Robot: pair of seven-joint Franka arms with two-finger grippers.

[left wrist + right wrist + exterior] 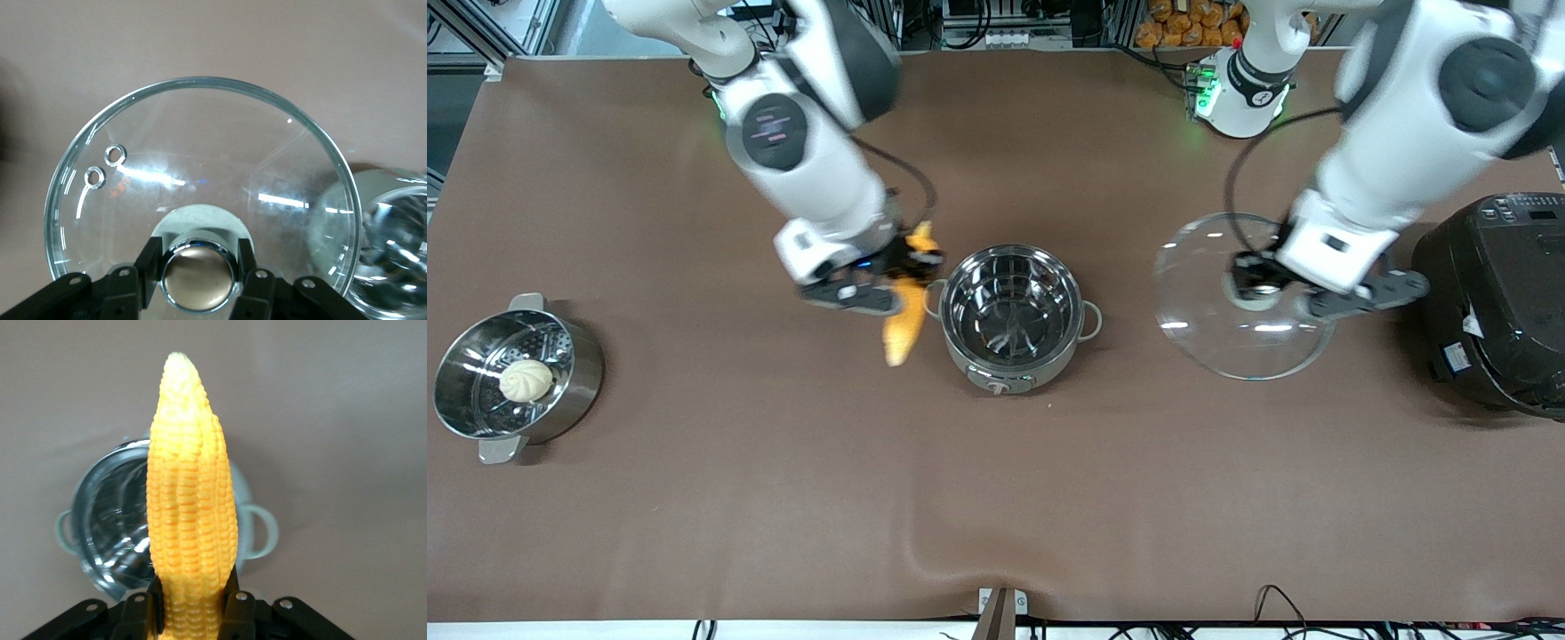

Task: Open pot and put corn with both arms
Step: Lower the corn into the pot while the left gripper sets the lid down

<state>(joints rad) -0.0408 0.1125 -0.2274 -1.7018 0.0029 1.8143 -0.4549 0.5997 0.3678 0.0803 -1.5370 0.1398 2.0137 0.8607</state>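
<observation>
The pot (1014, 317) stands uncovered near the middle of the brown table (996, 498), roughly midway between the robots' edge and the front camera's edge, its shiny bowl open, its control knob toward the front camera's edge and a grey loop handle on either side. The right gripper (908, 263) hangs in the air just beside the pot's rim, on the side toward the right arm's end of the table, with its fingers (235, 608) clamped on the thick end of the corn (904, 313). The cob tilts, its tapered tip pointing down toward the front camera's edge, and in the right wrist view it stretches out over the open pot (160, 520) below. The left gripper (1259, 284) is over bare tabletop between the pot and the black rice cooker (1498, 302), which sits at the left arm's end of the table. Its fingers (248, 267) are closed on the copper-coloured knob (198, 280) of the glass lid (1232, 311), holding the lid off the pot and tilted. Close to the edge at the right arm's end, a perforated steamer pot (569, 378) holds a white bun (526, 380).
</observation>
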